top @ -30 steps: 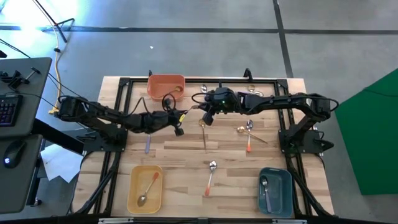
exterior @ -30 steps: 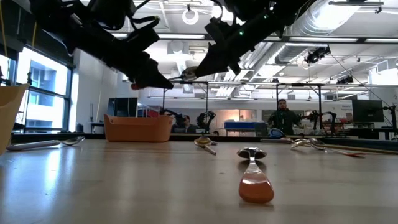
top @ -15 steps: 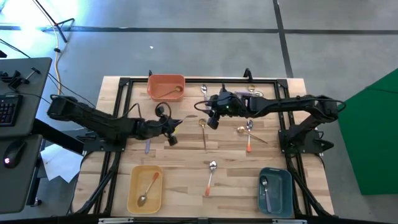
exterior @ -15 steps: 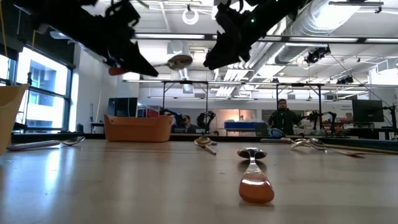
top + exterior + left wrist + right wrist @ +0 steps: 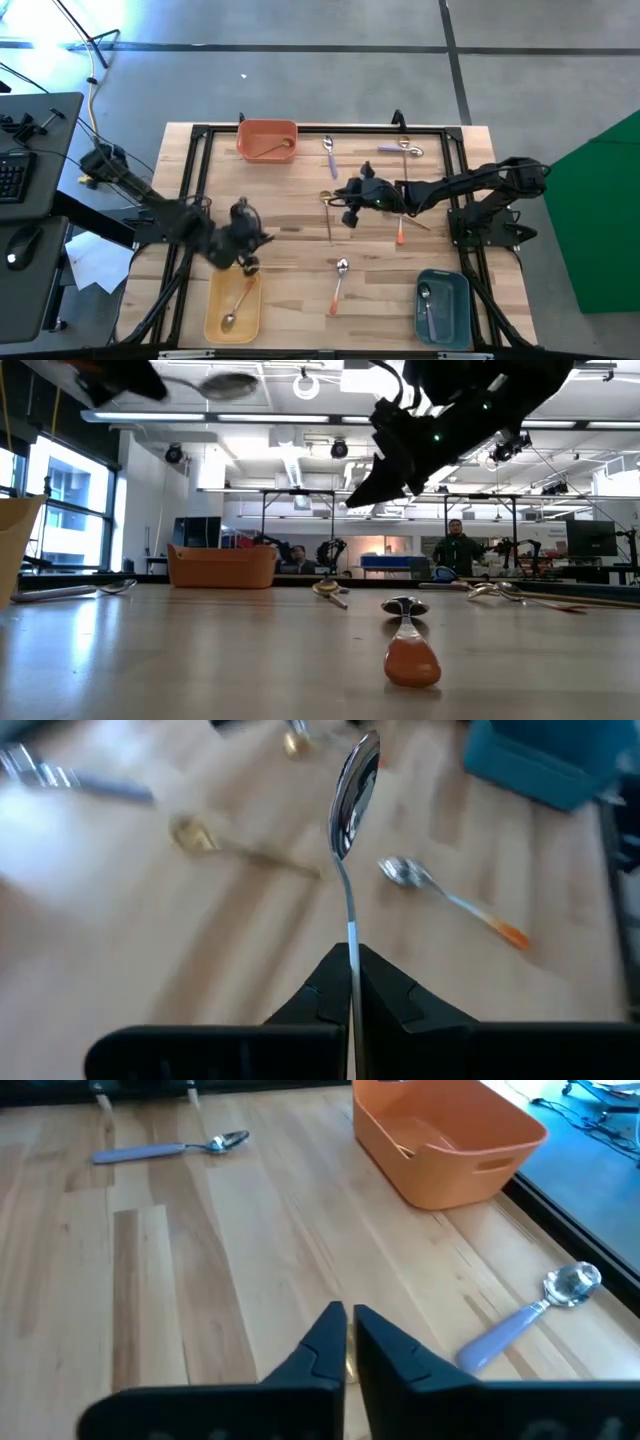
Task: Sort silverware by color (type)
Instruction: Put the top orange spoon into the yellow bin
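Since a second ago my left gripper (image 5: 247, 262) has swung away from the orange bin (image 5: 267, 139) and down toward the near side of the table, carrying a spoon (image 5: 350, 810) with it; it now hangs just over the far end of the yellow bin (image 5: 233, 302). My fingers are clamped on the spoon's thin stem, and its silver bowl stands up ahead of them in the left wrist view. In the low view that spoon (image 5: 225, 384) shows high above the table.

My right gripper (image 5: 349, 205) has drifted a little toward its own side and now sits near the middle of the table, just beside the gold spoon (image 5: 328, 213). Its fingers are pressed together with nothing between them. Ahead of it, in the right wrist view, lie a purple-handled spoon (image 5: 525, 1318) close by and another purple-handled spoon (image 5: 170, 1148) farther off, with the orange bin (image 5: 445, 1140) between and beyond them.

Below my right gripper, toward the near edge, an orange-handled spoon (image 5: 338, 283) lies on the bare wood. Another orange-handled one (image 5: 400, 228) lies just to the right of that gripper. The yellow bin under my left gripper already holds an orange-handled spoon (image 5: 238, 302), and the teal bin (image 5: 442, 305) at the near right holds a purple-handled spoon (image 5: 427, 308).
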